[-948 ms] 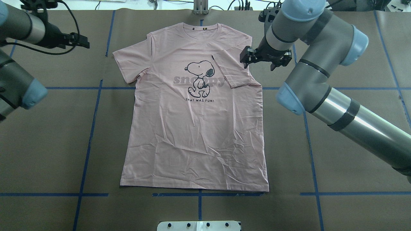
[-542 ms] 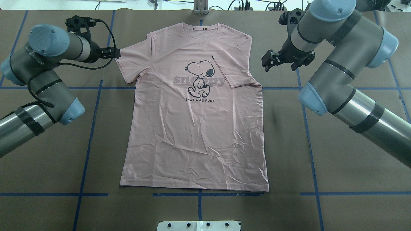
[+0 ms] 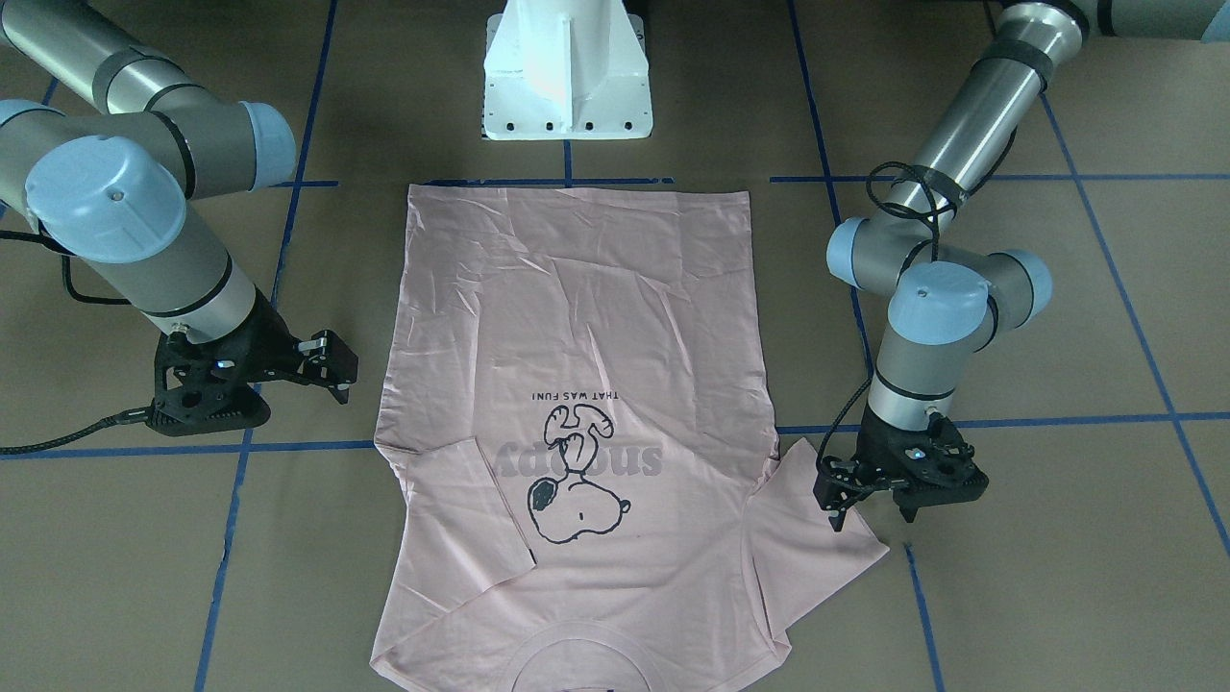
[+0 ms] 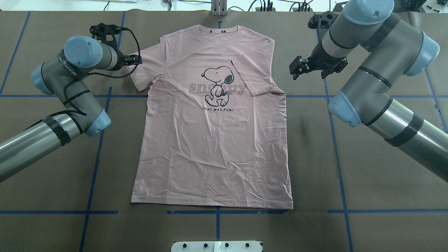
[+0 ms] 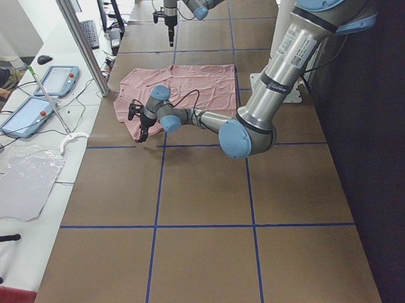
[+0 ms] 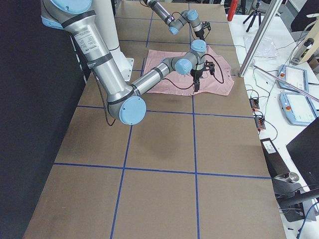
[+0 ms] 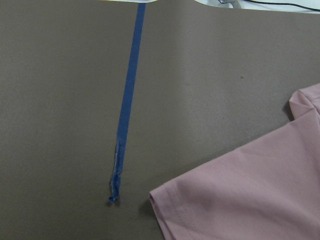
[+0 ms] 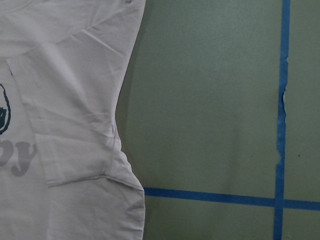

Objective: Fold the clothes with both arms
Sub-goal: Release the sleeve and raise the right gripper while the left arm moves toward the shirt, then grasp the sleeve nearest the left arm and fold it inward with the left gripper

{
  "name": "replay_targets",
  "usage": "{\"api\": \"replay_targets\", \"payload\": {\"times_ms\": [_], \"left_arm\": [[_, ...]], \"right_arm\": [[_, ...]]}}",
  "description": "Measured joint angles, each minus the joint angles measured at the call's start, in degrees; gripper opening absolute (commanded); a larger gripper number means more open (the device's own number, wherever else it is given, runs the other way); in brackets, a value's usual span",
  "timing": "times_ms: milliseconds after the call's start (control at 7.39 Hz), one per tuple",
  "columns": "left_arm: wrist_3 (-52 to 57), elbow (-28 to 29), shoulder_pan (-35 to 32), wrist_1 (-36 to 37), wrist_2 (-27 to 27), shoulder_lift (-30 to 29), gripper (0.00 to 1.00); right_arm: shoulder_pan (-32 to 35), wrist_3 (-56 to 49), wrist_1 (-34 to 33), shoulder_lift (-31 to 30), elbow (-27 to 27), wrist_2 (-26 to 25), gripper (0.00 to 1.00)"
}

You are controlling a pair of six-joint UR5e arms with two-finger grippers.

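The pale pink Snoopy T-shirt (image 4: 213, 140) lies flat, front up, collar at the far edge; it also shows in the front-facing view (image 3: 577, 317). The sleeve on my right side (image 4: 257, 77) is folded in over the chest. The sleeve on my left side (image 4: 145, 68) lies spread out. My left gripper (image 4: 136, 60) is open, low at that sleeve's outer edge (image 3: 817, 538), fingers apart, holding nothing. The left wrist view shows the sleeve corner (image 7: 250, 195). My right gripper (image 4: 295, 69) is open and empty, off the shirt to its right.
The table is covered in brown paper with blue tape lines (image 4: 94, 168). The white pedestal base (image 3: 567, 67) stands at the near edge by the hem. Tablets (image 5: 49, 85), a metal post and cables sit beyond the far edge.
My left arm swung in from the far left to the spread sleeve's edge. My right gripper drew away to the right from the folded sleeve, off the shirt.
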Motion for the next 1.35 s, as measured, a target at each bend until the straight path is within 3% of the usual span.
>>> {"api": "replay_targets", "payload": {"times_ms": [677, 948, 1219, 1354], "left_arm": [[0.6, 3.8, -0.2, -2.9, 2.1, -1.3, 0.76], [0.6, 5.2, -0.3, -3.8, 2.1, -2.3, 0.52], [0.6, 5.8, -0.3, -4.3, 2.1, -2.6, 0.01], [0.6, 5.9, -0.3, -4.4, 2.1, -2.6, 0.0]], "right_arm": [[-0.1, 0.3, 0.0, 0.0, -0.1, -0.1, 1.0], [-0.1, 0.0, 0.0, 0.0, -0.2, -0.2, 1.0], [-0.1, -0.1, 0.0, 0.0, -0.3, -0.2, 1.0], [-0.1, -0.1, 0.0, 0.0, -0.3, -0.3, 1.0]]}}
